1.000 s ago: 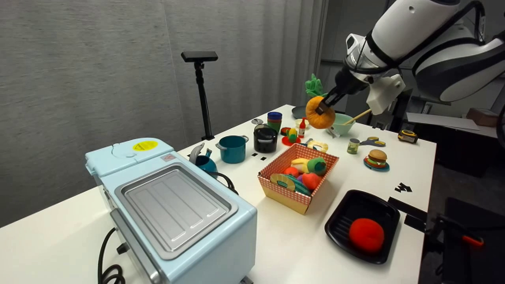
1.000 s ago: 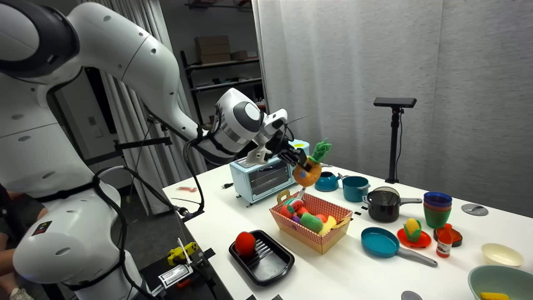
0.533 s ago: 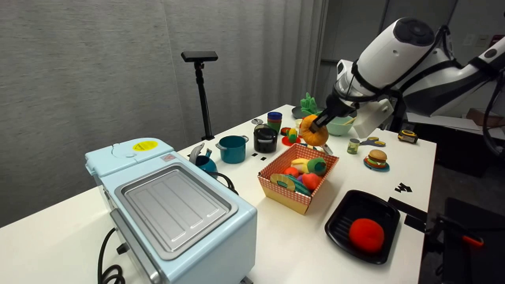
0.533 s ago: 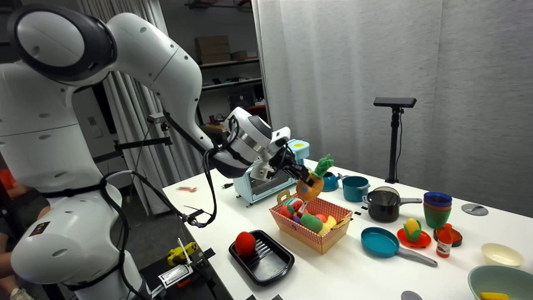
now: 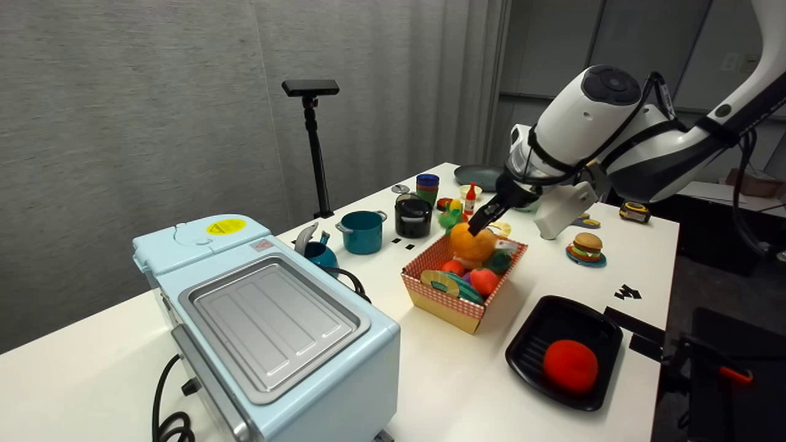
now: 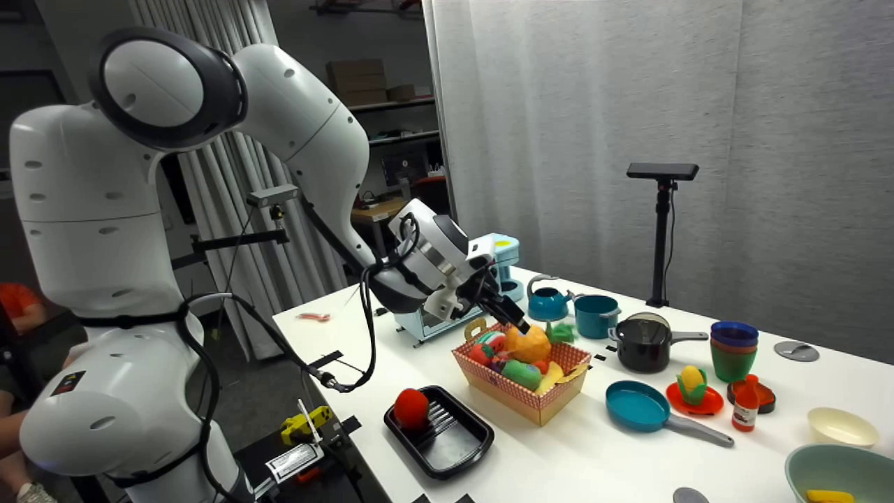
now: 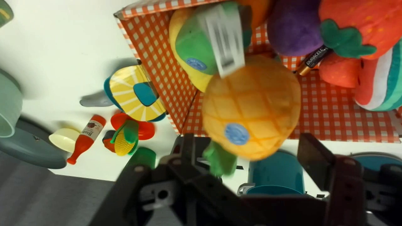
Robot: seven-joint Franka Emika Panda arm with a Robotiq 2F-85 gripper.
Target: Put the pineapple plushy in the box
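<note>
Clearly, the pineapple plushy (image 7: 251, 108) is inside the checkered box (image 7: 157, 47) among other soft fruit (image 7: 292, 28), its green tuft jutting over the rim. Right above it hangs the gripper (image 7: 248, 149), jaws spread well apart (whether it touches the plush, I can't tell). Farther out on the table (image 5: 454, 380) stand a light-blue oven (image 5: 359, 377) and, beside the box, a black tray (image 5: 568, 316) carrying a round red toy (image 5: 570, 366).

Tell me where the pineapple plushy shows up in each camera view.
In an exterior view: the pineapple plushy, slightly below and right of centre.
In an exterior view: the pineapple plushy, lower half, right of centre.
Wrist view: the pineapple plushy, just right of centre.
Shared landmark: the checked box.
</note>
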